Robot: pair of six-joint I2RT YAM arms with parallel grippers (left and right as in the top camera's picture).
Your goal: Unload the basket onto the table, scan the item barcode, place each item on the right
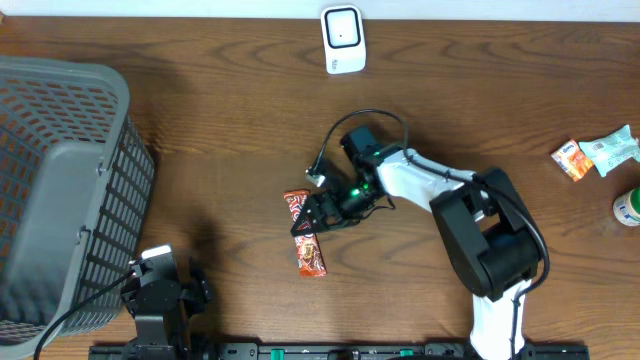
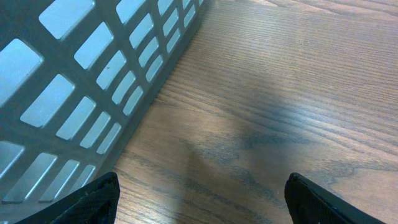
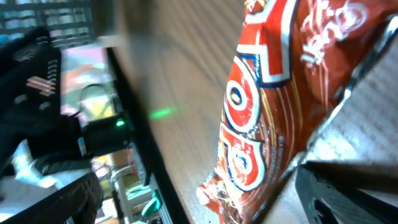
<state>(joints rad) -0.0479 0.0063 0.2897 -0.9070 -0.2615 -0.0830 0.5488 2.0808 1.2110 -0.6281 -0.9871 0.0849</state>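
The item, a red snack packet [image 1: 306, 235], lies on the wooden table near the middle, long side running front to back. My right gripper [image 1: 318, 212] hovers right over its far half, jaws wide open. In the right wrist view the packet [image 3: 267, 106] fills the space between the two dark fingers, and the right gripper [image 3: 202, 199] has no grip on it. No barcode shows on the visible face. A white scanner [image 1: 342, 38] stands at the table's back edge. My left gripper [image 1: 158, 268] sits at the front left, open over bare wood [image 2: 202, 202].
A large grey mesh basket [image 1: 60, 190] occupies the left side, its wall close beside the left gripper [image 2: 74, 81]. At the far right lie an orange packet [image 1: 572, 158], a pale green packet [image 1: 612, 148] and a small tub [image 1: 628, 207].
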